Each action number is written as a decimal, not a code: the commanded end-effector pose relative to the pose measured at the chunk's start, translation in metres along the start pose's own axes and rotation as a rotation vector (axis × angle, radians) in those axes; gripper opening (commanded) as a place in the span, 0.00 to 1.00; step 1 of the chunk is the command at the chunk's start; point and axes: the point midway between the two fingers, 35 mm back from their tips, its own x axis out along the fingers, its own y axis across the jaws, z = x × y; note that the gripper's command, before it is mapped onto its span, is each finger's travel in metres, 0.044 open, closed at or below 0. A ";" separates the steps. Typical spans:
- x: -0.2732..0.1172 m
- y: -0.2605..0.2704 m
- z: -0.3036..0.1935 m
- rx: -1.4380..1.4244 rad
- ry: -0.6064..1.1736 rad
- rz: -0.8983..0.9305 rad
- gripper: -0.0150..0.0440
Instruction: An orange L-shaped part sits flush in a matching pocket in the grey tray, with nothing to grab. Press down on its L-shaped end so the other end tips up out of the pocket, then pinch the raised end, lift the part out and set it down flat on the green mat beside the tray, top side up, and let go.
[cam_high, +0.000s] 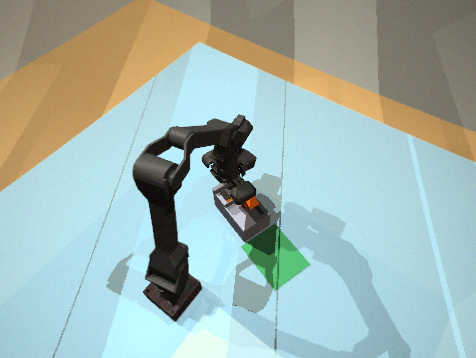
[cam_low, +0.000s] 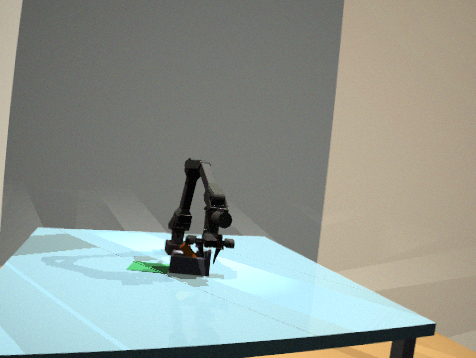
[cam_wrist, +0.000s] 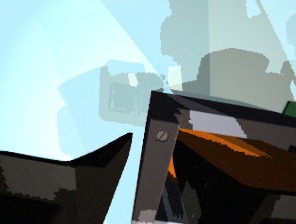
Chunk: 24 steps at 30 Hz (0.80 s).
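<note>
The orange part is tilted in the grey tray. Its end toward the mat is raised above the tray's rim, and its other end is down in the pocket under the fingers. My gripper is partly open, with nothing held between its fingers. One finger reaches down inside the tray onto the part's low end; the other hangs outside the tray's end wall. The exact contact is hidden. The green mat bears nothing.
The mat lies beside the tray's end, on the side of the raised end. The arm's base stands on the pale blue table. Shadows of the arm fall across the table and part of the mat.
</note>
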 end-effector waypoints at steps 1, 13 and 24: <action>0.002 -0.001 -0.002 0.005 0.007 -0.005 0.56; -0.009 0.008 -0.001 0.004 0.005 -0.003 0.56; -0.089 0.003 0.002 0.005 0.006 -0.005 0.56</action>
